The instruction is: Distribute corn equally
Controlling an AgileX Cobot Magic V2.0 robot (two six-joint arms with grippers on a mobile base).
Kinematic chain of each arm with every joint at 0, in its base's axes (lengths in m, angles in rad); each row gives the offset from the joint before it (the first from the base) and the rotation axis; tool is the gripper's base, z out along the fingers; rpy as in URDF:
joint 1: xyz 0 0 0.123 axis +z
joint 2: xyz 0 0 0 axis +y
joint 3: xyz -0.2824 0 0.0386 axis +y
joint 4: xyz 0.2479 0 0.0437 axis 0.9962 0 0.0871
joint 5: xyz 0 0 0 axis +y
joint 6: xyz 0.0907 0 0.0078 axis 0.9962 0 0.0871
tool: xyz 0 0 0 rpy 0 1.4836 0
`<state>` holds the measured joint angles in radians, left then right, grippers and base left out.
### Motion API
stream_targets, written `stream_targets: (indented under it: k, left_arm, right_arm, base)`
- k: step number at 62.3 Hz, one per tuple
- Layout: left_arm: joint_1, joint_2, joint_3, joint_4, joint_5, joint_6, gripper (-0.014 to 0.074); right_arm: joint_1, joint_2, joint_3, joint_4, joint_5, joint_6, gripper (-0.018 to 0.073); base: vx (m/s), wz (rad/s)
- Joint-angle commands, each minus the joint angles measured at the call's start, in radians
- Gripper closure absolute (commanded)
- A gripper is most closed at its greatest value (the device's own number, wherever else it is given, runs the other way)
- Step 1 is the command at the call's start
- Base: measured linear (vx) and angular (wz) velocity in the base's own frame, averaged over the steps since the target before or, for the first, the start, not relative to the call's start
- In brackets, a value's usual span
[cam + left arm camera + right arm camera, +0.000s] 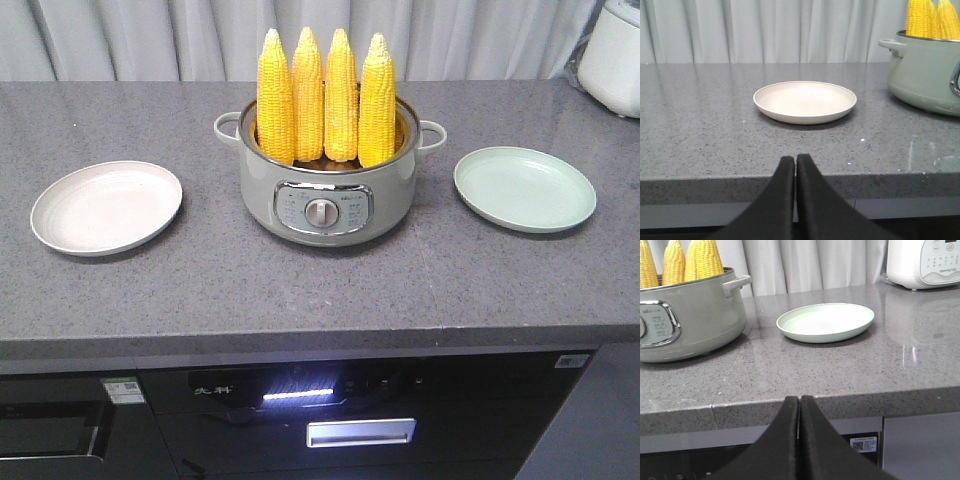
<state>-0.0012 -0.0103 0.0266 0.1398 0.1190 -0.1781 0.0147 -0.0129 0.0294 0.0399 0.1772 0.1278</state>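
Nearest, the left end effector (795, 159) and right end effector (799, 400) sit just off the front edge of the desk (320, 285), fingers pressed together and holding nothing. Grey-green electric pot (330, 195) stands mid-desk. Cream plate (106, 207) lies to its left and pale green plate (525, 188) to its right, both apart from it. Four corn cobs (325, 95) stand upright inside the pot, side by side, tips up.

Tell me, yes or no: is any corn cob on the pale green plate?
No, the pale green round plate is bare; all four yellow corn cobs stand in the grey-green pot.
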Motion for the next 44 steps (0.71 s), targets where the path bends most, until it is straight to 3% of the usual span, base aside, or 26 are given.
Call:
stream_targets:
  k: [1, 44]
  left_arm:
    - [-0.002, -0.016, -0.004, 0.001, -0.076, -0.008, 0.0603]
    - [-0.002, -0.016, -0.004, 0.001, -0.076, -0.008, 0.0603]
  right_arm:
    - [-0.006, -0.004, 0.008, -0.009, -0.074, -0.003, 0.0561]
    - [-0.006, -0.004, 0.008, -0.009, -0.074, -0.003, 0.0561]
  base:
    - [0.10, 0.02]
    - [0.09, 0.01]
